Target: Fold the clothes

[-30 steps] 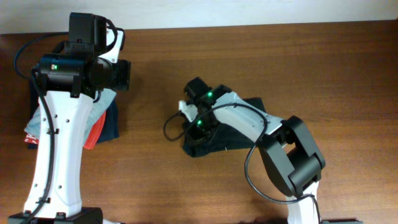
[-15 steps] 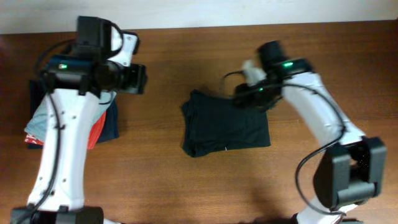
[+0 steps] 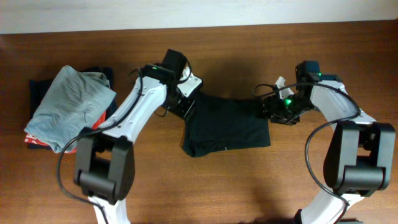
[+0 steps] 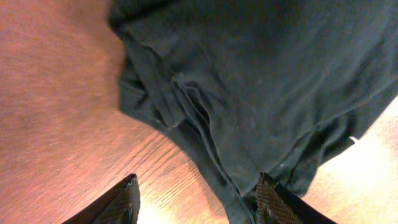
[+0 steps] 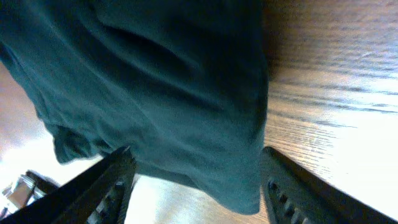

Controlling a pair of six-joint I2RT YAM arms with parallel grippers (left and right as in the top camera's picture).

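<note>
T-shirt (image 4: 261,74), the black one, fills most of the left wrist view. The left gripper (image 4: 196,180) hangs right over its bunched edge with the fingers apart and nothing pinched. One finger (image 4: 273,199) sits over cloth and the other over bare wood. It's the same on the other side: the right gripper (image 5: 196,152) is wide open too, with dark fabric spanning the gap between its fingers and the shirt's edge falling off onto the table to one side. I can't tell from either wrist view whether the tips actually touch the cloth.

From overhead, the T-shirt (image 3: 227,127) lies mid-table as a rough, already partly folded rectangle. Its long side runs left to right. The left gripper (image 3: 185,102) is at its far left corner and the right gripper (image 3: 268,107) is at its far right corner, so each arm is closest to its own end. The shirt stretches between them and back toward the robot.

My guess is that's the bit that matters: if both close on that far edge, the fold comes across the short way, toward the near edge. The left corner looks lumpy, so it could grab extra layers.

Further out on the table (image 3: 249,56), well off to the left, a grey-blue garment (image 3: 71,106) sits on a stack with some orange-red cloth (image 3: 30,140) poking out underneath.
</note>
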